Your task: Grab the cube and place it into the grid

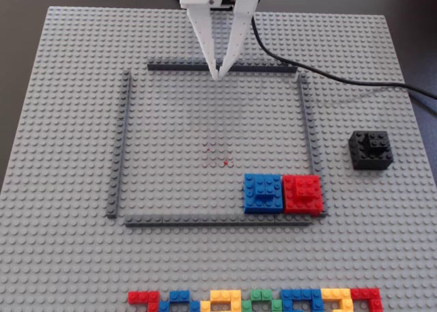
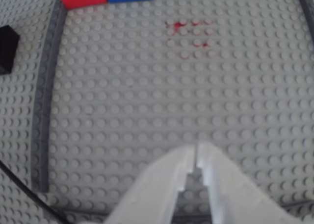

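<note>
Scanning the fixed view from the left, we first meet the grey studded baseplate (image 1: pixel 61 121) that serves as our surface, and on it the grid (image 1: pixel 120 148), a square outline of four thin dark grey bars with gaps at its corners. Along the bottom edge of that view runs a row of coloured bricks (image 1: pixel 256 301), outside the grid. Our hand (image 1: pixel 220 76) reaches down from the top edge, its two white fingers meeting at their tips right by the top bar of the grid; it holds nothing and is closed to a point. In the wrist view the same fingers (image 2: pixel 216 180) come in from the bottom edge with only a thin seam between them. A few small red marks (image 1: pixel 222 158) dot the baseplate near the middle of the grid. Further right, in the lower right corner inside the grid, a blue block (image 1: pixel 263 191) and a red block (image 1: pixel 302 193) sit side by side, touching, with the red one against the right bar. A black cable (image 1: pixel 328 76) trails from our arm across the baseplate towards the right edge. Furthest right sits the cube (image 1: pixel 371 149), black and studded, flat on the baseplate outside the grid, just beyond its right bar and well apart from our hand.
</note>
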